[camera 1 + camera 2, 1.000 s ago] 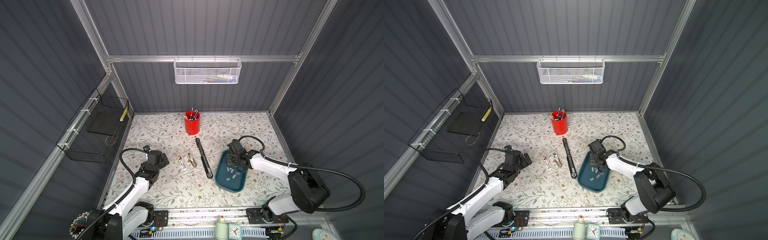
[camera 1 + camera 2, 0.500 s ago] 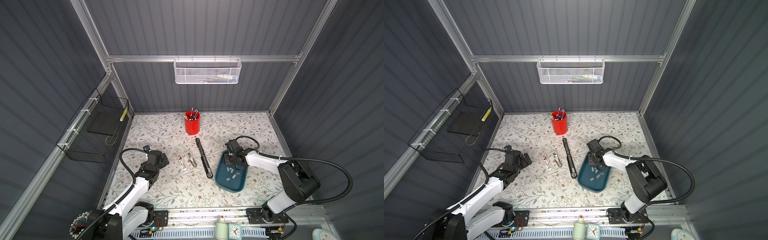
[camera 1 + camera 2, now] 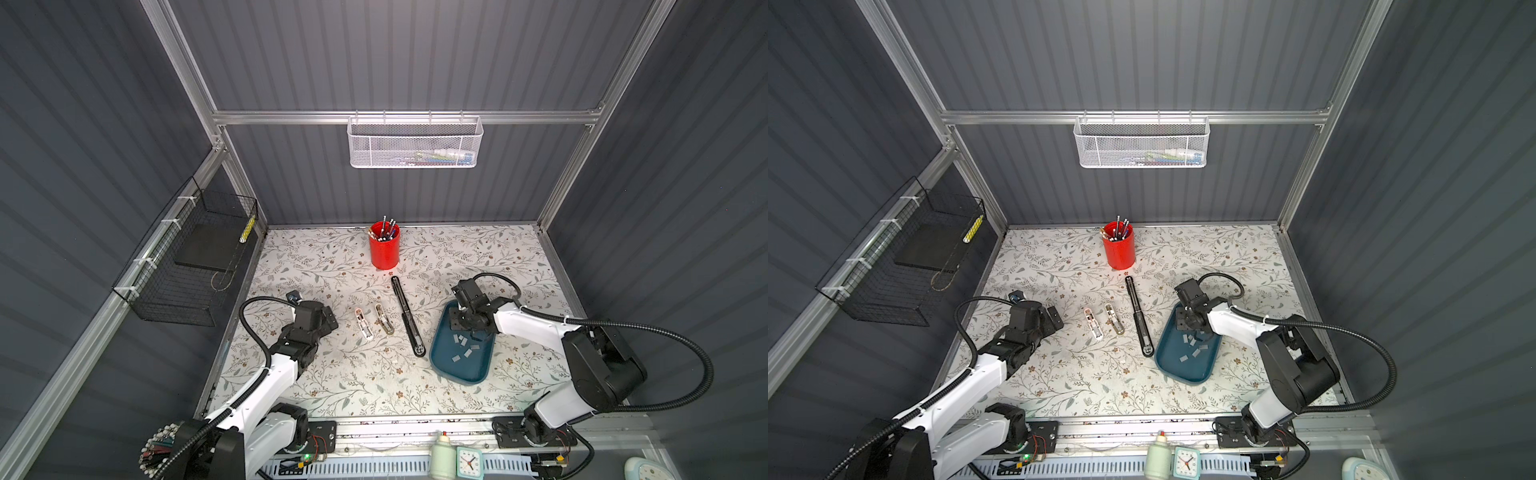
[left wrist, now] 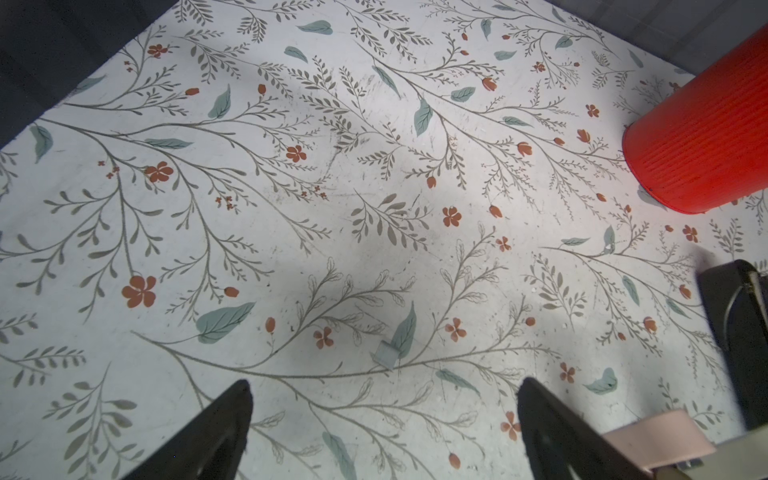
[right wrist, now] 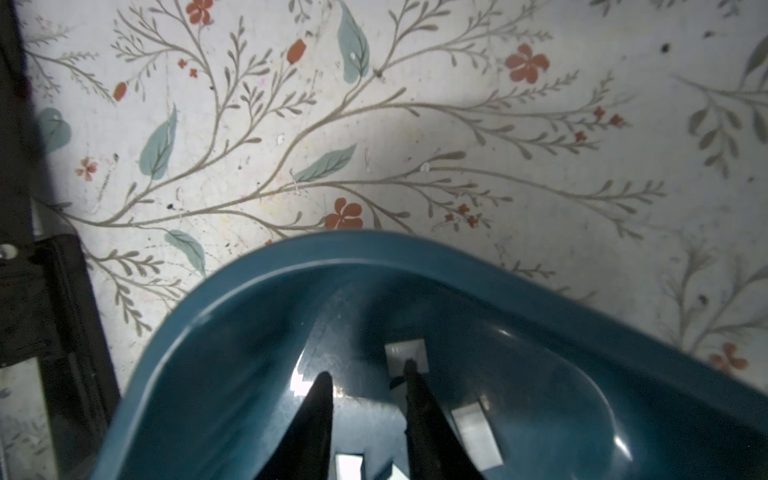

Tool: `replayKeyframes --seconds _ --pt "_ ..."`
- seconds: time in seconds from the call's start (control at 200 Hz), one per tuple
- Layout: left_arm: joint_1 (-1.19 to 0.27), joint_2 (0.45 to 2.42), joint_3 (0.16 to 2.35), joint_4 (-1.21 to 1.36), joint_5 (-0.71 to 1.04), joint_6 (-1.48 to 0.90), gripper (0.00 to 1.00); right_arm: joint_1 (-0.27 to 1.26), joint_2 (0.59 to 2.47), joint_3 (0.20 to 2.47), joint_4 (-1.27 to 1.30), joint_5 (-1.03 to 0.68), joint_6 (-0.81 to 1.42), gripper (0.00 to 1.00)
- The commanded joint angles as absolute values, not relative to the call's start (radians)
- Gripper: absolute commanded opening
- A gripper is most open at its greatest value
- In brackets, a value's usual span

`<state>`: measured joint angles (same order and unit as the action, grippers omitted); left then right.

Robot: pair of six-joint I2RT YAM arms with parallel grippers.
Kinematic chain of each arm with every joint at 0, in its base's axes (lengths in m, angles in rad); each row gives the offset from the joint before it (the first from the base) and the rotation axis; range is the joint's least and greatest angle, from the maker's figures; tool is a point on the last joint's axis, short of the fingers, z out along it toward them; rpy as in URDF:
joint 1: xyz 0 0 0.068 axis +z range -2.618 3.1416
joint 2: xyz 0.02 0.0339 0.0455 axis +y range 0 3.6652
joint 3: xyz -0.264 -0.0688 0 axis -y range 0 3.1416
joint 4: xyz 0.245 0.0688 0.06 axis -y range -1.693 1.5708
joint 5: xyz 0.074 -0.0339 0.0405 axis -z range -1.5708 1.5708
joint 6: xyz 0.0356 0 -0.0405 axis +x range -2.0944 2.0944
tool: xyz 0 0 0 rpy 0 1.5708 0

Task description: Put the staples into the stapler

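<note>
A long black stapler (image 3: pixel 408 319) (image 3: pixel 1139 318) lies opened out flat mid-table. Just right of it sits a teal tray (image 3: pixel 457 376) (image 3: pixel 1183 372) with several pale grey staples (image 3: pixel 461 340) (image 3: pixel 1196 353) loose on its floor. My right gripper (image 5: pixel 367 369) (image 3: pixel 465 329) reaches down into the tray's far end. Its jaws stand a narrow gap apart with bare tray floor between the tips. One fingertip (image 5: pixel 410 365) overlaps a strip (image 5: pixel 405 351). My left gripper (image 4: pixel 384 384) (image 3: pixel 328 322) hangs wide open over the table at the left, empty. A single staple strip (image 4: pixel 386 355) lies just ahead of it.
A pale pink piece (image 3: pixel 363 325) and a metal piece (image 3: pixel 384 319) lie left of the stapler. A red pen cup (image 3: pixel 384 246) stands at the back. A black wire basket (image 3: pixel 187 266) hangs on the left wall and a white mesh basket (image 3: pixel 413 143) on the back wall.
My right gripper has edged slightly left inside the tray's far end, and its arm has swung a little. The left arm has not moved.
</note>
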<state>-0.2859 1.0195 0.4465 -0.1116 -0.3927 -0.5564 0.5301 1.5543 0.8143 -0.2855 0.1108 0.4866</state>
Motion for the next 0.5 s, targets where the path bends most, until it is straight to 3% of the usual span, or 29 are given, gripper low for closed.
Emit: replayKeyframes --seconds 0.0,0.495 --pt "-0.277 1.022 0.457 -0.112 -0.394 -0.545 1.0 0.529 1.544 0.803 -0.306 0.097 0.503 0.32" --pt "-0.278 1.019 0.456 -0.113 -0.394 -0.545 1.0 0.529 1.579 0.802 -0.326 0.158 0.495 0.32"
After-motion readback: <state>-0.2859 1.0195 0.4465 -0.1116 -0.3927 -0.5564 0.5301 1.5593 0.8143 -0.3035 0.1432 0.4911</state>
